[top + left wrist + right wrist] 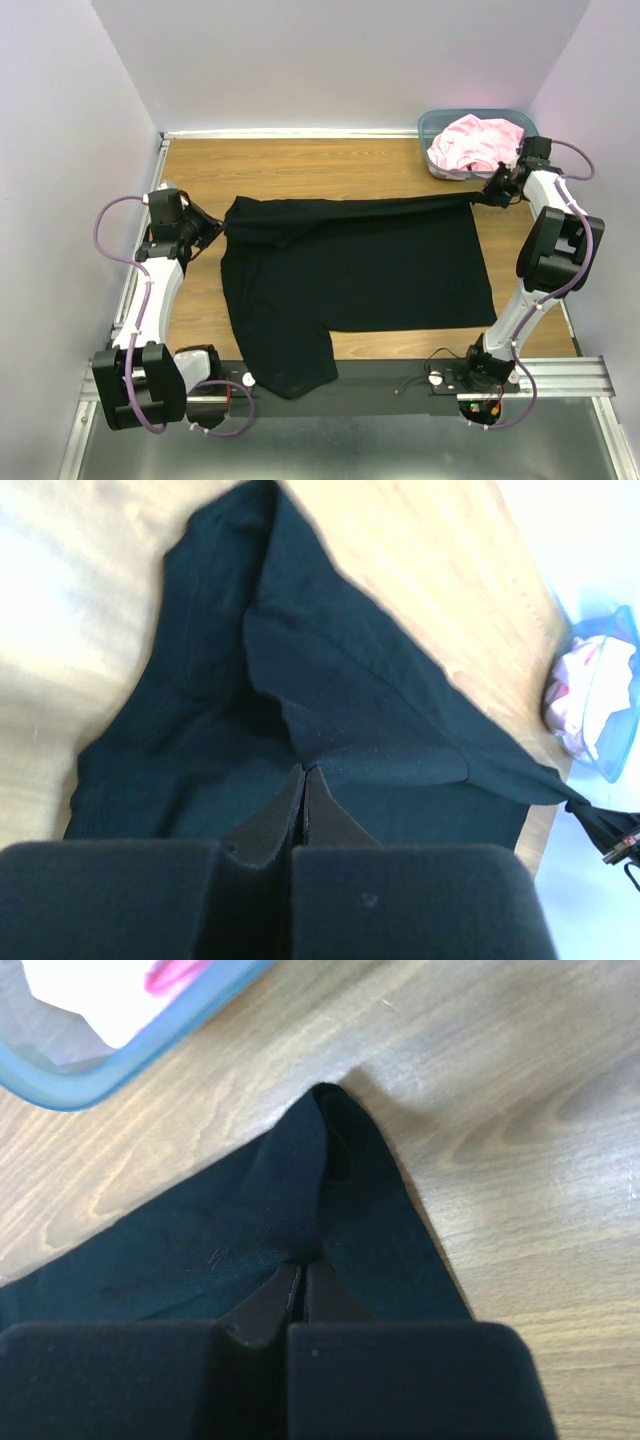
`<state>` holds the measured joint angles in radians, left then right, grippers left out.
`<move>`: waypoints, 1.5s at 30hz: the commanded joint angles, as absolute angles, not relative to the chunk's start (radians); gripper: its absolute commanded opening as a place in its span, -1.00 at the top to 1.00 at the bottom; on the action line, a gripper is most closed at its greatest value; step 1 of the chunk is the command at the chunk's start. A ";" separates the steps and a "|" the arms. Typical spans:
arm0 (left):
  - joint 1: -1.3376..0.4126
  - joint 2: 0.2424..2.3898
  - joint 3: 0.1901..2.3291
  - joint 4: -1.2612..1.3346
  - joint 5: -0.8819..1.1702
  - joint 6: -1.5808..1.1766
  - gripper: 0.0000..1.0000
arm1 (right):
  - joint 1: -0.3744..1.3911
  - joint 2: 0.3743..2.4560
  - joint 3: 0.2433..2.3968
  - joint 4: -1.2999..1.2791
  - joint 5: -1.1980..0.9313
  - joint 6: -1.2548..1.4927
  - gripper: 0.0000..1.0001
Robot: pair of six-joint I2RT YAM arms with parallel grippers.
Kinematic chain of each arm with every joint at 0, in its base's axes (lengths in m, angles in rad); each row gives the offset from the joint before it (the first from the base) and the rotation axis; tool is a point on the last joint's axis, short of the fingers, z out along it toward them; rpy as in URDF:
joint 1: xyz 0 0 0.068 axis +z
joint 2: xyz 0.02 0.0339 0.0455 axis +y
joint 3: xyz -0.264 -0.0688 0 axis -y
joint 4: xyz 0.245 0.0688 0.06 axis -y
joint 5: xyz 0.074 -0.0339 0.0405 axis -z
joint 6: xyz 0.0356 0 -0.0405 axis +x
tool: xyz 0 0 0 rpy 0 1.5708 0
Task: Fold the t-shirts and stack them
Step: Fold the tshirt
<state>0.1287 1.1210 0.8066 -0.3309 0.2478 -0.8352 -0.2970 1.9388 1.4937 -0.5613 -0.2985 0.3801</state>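
Observation:
A large black t-shirt (350, 270) lies spread across the wooden table, one sleeve hanging over the near edge. My left gripper (213, 231) is shut on its far left edge; in the left wrist view the jaws pinch a fold of the black t-shirt (340, 680) at the left gripper (304, 770). My right gripper (487, 193) is shut on the far right corner, where the black t-shirt (300, 1210) bunches at the right gripper (304, 1265). The cloth is pulled taut between them. A pink t-shirt (475, 143) lies crumpled in the bin.
A teal translucent bin (436, 127) stands at the far right corner, close behind my right gripper; its rim shows as the teal bin (120, 1065) in the right wrist view. Purple walls enclose the table on three sides. A black strip (390, 382) runs along the near edge.

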 commanded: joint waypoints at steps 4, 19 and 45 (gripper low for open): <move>0.132 1.068 0.735 -0.327 0.250 -0.877 1.00 | -0.313 1.899 1.451 -0.584 -0.235 0.380 0.99; 0.129 1.071 0.612 -0.281 0.255 -0.897 1.00 | -0.314 1.927 1.391 -0.634 -0.155 0.373 0.99; 0.110 1.074 0.654 -0.345 0.271 -0.851 1.00 | -0.308 1.747 1.246 -0.525 -0.239 0.400 -0.23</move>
